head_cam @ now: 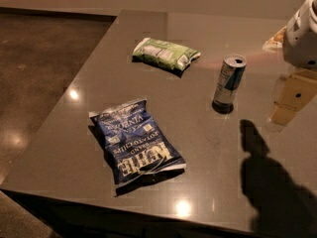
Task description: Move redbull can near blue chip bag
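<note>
The redbull can (229,82) stands upright on the dark glossy table (208,148), right of centre. The blue chip bag (134,141) lies flat at the front left of the table, well apart from the can. My gripper (291,100) hangs at the right edge of the view under the white wrist housing (302,33). It is to the right of the can, not touching it and holding nothing that shows.
A green-and-white snack bag (165,54) lies at the back, left of the can. The table's left edge drops to a dark floor (34,68). The arm's shadow (272,182) falls on the front right of the table.
</note>
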Available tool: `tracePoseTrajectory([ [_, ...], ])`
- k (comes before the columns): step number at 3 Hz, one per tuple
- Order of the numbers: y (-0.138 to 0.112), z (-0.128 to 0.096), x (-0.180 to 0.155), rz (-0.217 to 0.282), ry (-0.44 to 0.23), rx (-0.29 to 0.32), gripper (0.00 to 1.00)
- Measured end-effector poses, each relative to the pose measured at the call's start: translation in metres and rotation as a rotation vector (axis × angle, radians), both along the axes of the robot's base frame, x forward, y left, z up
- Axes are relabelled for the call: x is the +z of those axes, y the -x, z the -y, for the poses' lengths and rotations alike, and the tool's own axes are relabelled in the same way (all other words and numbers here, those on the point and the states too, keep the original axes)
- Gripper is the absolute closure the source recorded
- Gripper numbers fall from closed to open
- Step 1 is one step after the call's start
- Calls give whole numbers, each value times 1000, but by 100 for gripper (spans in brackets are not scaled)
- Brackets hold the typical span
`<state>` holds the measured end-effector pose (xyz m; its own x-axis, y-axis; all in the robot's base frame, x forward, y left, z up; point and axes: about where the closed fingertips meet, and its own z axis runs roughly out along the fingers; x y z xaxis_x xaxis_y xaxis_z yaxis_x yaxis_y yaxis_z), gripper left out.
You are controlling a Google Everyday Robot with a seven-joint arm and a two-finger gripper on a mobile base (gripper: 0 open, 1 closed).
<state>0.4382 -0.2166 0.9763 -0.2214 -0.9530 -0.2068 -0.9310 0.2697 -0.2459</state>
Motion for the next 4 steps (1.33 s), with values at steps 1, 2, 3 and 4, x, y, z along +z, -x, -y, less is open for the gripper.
tracePoseTrajectory([
  [1, 0, 0, 0, 0, 0, 0, 0],
  [2, -10, -1, -2, 12, -25, -9, 0],
  [3, -27, -4, -13, 17, -69, -14, 0],
  [4, -52, -10, -27, 19, -120, -17, 0],
])
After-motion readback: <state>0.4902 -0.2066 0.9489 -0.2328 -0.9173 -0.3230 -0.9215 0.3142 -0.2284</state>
